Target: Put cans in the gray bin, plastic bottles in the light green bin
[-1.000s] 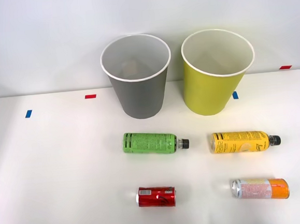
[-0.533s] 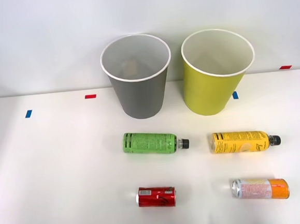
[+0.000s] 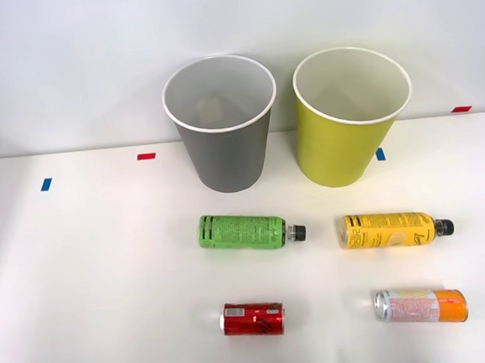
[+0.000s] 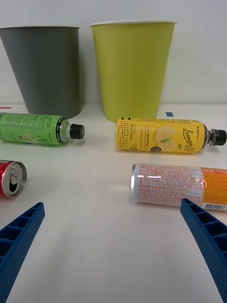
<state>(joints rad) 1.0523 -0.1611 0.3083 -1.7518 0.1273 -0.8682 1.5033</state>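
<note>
The gray bin [image 3: 223, 153] and the light green bin [image 3: 340, 144] have white rims. The bottles have black caps, one label green [image 3: 242, 231], one yellow [image 3: 387, 230].

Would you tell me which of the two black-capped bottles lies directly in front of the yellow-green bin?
The yellow-labelled plastic bottle does, below the yellow-green bin; the green-labelled bottle lies before the gray bin.

Bins: two, a gray bin [image 3: 222, 128] and a light green bin [image 3: 351, 121], both upright near the table's far edge.
Bottles: two, a green-label bottle [image 3: 248, 231] and a yellow-label bottle [image 3: 393, 229], both lying down.
Cans: two, a red can [image 3: 252, 319] and an orange-and-pink can [image 3: 421, 305], both lying near the table's front edge.
</note>
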